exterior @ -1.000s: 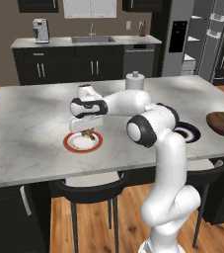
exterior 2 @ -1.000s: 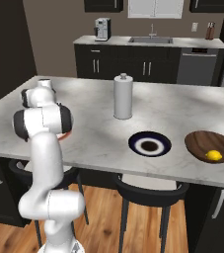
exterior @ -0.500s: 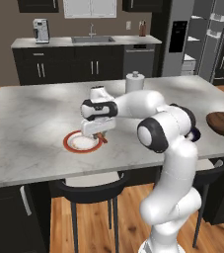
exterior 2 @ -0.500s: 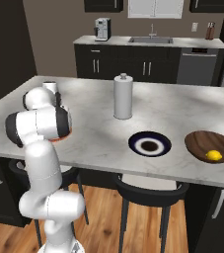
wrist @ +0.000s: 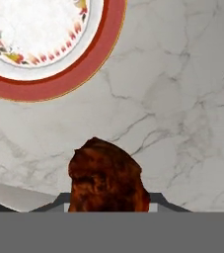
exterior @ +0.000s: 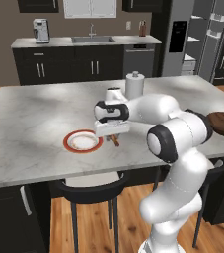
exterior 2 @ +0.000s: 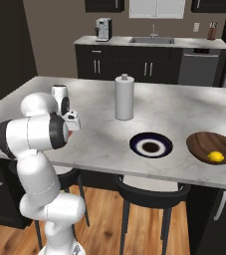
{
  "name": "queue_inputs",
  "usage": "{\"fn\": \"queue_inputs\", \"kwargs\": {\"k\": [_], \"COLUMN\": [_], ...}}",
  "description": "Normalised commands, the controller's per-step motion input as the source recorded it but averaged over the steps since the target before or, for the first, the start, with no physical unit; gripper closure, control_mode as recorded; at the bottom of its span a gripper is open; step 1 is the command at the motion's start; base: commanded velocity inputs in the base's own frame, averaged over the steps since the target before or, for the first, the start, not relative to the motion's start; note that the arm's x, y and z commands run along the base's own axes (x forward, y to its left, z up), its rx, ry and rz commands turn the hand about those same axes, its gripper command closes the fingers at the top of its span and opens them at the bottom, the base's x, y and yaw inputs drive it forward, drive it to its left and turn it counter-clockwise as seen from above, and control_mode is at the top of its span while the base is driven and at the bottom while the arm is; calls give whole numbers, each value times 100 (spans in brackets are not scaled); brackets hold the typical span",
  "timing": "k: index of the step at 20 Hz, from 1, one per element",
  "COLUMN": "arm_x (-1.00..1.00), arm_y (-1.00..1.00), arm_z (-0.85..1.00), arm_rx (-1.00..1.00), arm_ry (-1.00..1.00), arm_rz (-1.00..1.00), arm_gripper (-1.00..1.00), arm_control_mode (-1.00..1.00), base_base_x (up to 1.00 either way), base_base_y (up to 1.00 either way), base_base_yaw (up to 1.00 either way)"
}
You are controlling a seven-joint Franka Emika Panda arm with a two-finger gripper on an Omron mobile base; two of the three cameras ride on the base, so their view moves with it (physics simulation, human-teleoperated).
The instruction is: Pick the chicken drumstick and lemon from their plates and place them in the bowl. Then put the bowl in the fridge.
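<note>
Jaws clamp the chicken drumstick (exterior: pixel 114 140), hanging tilted, lower end down-right, just beside the orange-rimmed plate (exterior: pixel 70 147).

lemon (exterior 2: pixel 215 157) in bowl (exterior 2: pixel 204 143) — navy-rimmed plate (exterior 2: pixel 151 145) just beside

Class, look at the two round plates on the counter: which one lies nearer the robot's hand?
The orange-red-rimmed plate, just beside the hand; the navy-rimmed plate lies farther off, beside the wooden bowl.

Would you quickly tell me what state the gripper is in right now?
Gripper: closed on the chicken drumstick, carried above the counter beside the orange-red plate.
</note>
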Motion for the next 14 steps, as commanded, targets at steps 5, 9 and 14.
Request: {"fn": "queue_inputs", "kwargs": {"k": [5,9,14], "arm_x": [-19,-7,-2], "arm_y": [-47,-36,-34], "arm_z": [24,15,11], "arm_rx": [1,0,0], "arm_ry": [2,0,2], "arm_rz": [-43,-57,-61], "arm_gripper": [100,100,100], "arm_control_mode": [-100,-100,-100], "base_base_x": [0,0,0], "base_base_y": [0,0,0], "base_base_yaw": [0,0,0]}}
